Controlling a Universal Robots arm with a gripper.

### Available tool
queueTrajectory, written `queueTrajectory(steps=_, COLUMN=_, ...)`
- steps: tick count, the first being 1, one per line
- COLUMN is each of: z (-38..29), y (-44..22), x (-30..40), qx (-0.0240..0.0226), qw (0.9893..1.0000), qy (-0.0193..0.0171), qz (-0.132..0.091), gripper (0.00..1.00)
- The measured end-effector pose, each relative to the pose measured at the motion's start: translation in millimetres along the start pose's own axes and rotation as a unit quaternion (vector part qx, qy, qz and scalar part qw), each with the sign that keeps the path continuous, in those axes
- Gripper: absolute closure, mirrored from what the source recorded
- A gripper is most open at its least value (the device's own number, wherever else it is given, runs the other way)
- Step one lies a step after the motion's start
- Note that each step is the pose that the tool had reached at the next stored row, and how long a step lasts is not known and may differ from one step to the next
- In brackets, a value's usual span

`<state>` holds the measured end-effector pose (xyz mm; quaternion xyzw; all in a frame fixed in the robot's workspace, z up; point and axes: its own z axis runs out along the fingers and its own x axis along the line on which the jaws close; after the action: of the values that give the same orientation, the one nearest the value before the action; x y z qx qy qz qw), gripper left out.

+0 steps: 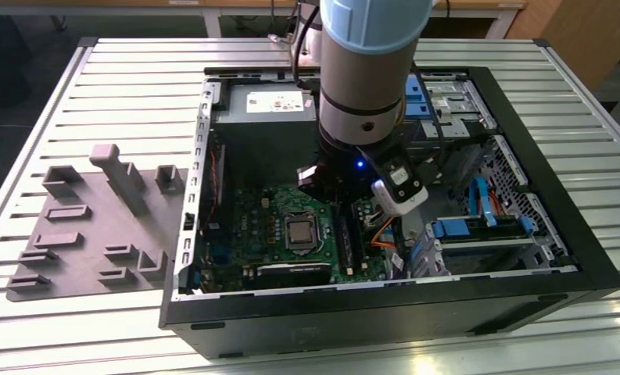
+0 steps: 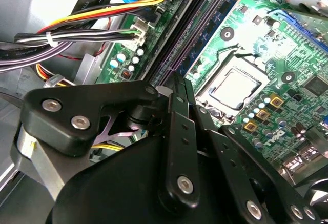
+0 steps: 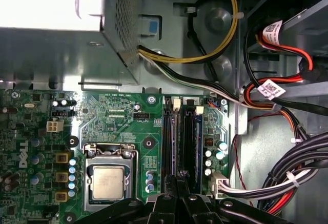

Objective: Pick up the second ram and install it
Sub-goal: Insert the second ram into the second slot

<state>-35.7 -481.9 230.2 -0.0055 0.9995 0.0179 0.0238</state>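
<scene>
Second ram [image 3: 191, 137] stands on edge in a motherboard [image 1: 241, 226] memory slot. It is a dark blue-green stick, also in the second wrist view [image 2: 206, 42]. In the exterior view the slots lie at 3 o'clock of the CPU [image 1: 301, 231]. Gripper [image 3: 178, 177] is low inside the computer case [image 1: 393, 312], fingers [image 2: 180, 111] drawn together, tips at the stick's middle to far part. Cannot tell if they pinch it or just touch. Power supply [image 1: 263, 101] is at 12 o'clock of the CPU and a grey parts tray [image 1: 80, 226] at 9 o'clock, outside the case.
</scene>
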Motion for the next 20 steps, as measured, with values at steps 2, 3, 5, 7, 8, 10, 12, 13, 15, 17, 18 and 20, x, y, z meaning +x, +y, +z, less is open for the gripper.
queueTrajectory(steps=2, z=0.7, y=-0.1, x=0.1, qx=-0.0001, qw=1.0, qy=0.0, qz=0.0, gripper=0.88)
queueTrajectory(steps=3, z=1.1, y=-0.1, x=0.1, qx=0.0, qw=1.0, qy=0.0, qz=0.0, gripper=0.88)
queueTrajectory(steps=5, z=1.5, y=-0.1, x=0.1, qx=0.0001, qw=1.0, qy=0.0001, qz=0.0, gripper=0.88)
queueTrajectory(steps=7, z=1.5, y=-0.1, x=0.1, qx=0.0001, qw=1.0, qy=0.0001, qz=0.0, gripper=0.88)
queueTrajectory(steps=8, z=1.6, y=-0.1, x=0.1, qx=0.0001, qw=1.0, qy=0.0001, qz=0.0, gripper=0.88)
queueTrajectory(steps=10, z=1.9, y=-0.1, x=0.1, qx=0.0, qw=1.0, qy=0.0, qz=0.0, gripper=0.88)
queueTrajectory(steps=12, z=2.1, y=-0.1, x=0.1, qx=0.0001, qw=1.0, qy=0.0001, qz=0.0, gripper=0.88)
queueTrajectory(steps=13, z=2.1, y=-0.1, x=0.1, qx=0.0001, qw=1.0, qy=0.0001, qz=0.0, gripper=0.88)
queueTrajectory(steps=15, z=2.2, y=-0.1, x=0.1, qx=-0.0002, qw=1.0, qy=0.0, qz=0.0, gripper=0.88)
queueTrajectory(steps=17, z=2.3, y=-0.1, x=0.2, qx=-0.0008, qw=1.0, qy=0.0, qz=0.0, gripper=0.88)
queueTrajectory(steps=18, z=2.3, y=-0.1, x=0.2, qx=-0.0009, qw=1.0, qy=0.0, qz=0.0, gripper=0.88)
queueTrajectory(steps=20, z=2.7, y=-0.2, x=0.2, qx=-0.0009, qw=1.0, qy=0.0, qz=0.0, gripper=0.88)
